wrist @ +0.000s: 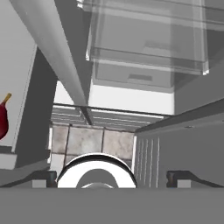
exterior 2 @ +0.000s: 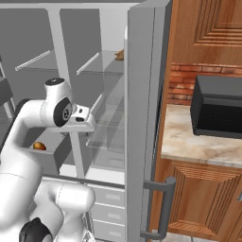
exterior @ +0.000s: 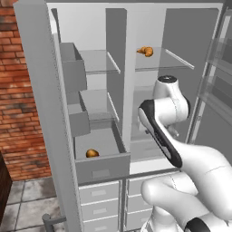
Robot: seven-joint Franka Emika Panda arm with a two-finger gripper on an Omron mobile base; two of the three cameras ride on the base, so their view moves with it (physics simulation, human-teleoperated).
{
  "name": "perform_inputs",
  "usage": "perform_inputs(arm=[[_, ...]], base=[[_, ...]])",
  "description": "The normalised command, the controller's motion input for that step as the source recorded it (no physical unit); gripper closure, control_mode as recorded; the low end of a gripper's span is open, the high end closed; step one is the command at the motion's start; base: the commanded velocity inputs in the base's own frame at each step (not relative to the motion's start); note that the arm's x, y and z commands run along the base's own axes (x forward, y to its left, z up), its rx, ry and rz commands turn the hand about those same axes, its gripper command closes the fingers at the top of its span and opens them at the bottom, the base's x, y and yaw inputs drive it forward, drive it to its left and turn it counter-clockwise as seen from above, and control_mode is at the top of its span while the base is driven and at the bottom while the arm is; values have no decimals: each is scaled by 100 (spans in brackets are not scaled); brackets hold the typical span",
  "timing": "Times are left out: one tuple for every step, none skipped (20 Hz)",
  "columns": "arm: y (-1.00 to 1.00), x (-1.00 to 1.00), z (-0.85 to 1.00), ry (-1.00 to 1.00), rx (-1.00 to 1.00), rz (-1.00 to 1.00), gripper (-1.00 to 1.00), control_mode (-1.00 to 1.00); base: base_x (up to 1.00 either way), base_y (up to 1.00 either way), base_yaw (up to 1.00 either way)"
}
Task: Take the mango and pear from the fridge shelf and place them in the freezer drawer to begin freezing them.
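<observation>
**Gripper empty and spread wide; mango in drawer, pear not yet fetched**

Gripper (wrist: 111,177): fingertips stand far apart at the bottom of the hand view, nothing between them. It points down past a grey upright divider (wrist: 52,48) toward the floor tiles (wrist: 87,142).

Mango (exterior: 92,153) lies in the open freezer drawer (exterior: 102,172), near its front left corner. That half of the task looks done.

Pear (wrist: 2,118), by my reading: a dark red fruit with a pale stem at the far left edge of the hand view, well off the gripper's line.

Risks, as judged:
- Swinging across to the pear could clip the divider or a shelf edge; the shelves are translucent and easy to misjudge.
- A glancing touch could roll the pear away.

Hard to make out:
- The pear is cut off by the frame edge, and I cannot tell which fridge shelf (exterior: 158,61) carries it.
- An orange pastry-like item (exterior: 145,51) sits on the upper right shelf; its identity is uncertain.
</observation>
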Motion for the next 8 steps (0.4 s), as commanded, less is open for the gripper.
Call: perform_inputs(arm=[[-71, -1, 29, -4, 2, -5, -100, -100], [-71, -1, 26, -4, 2, -5, -100, -100], [-63, -1, 24, -4, 1, -5, -100, -100], [-60, -3, 19, -4, 1, -5, -100, -100], [-65, -6, 15, -5, 3, -4, -100, -100], [-60, -1, 13, -4, 3, -4, -100, -100], [-50, 0, 8, -1, 3, -4, -100, -100], [-36, 0, 4, 0, 2, -6, -100, -100]], base=[[0, 0, 0], [0, 0, 0], [0, 0, 0], [0, 0, 0], [0, 0, 0], [0, 0, 0], [0, 0, 0], [0, 0, 0]])
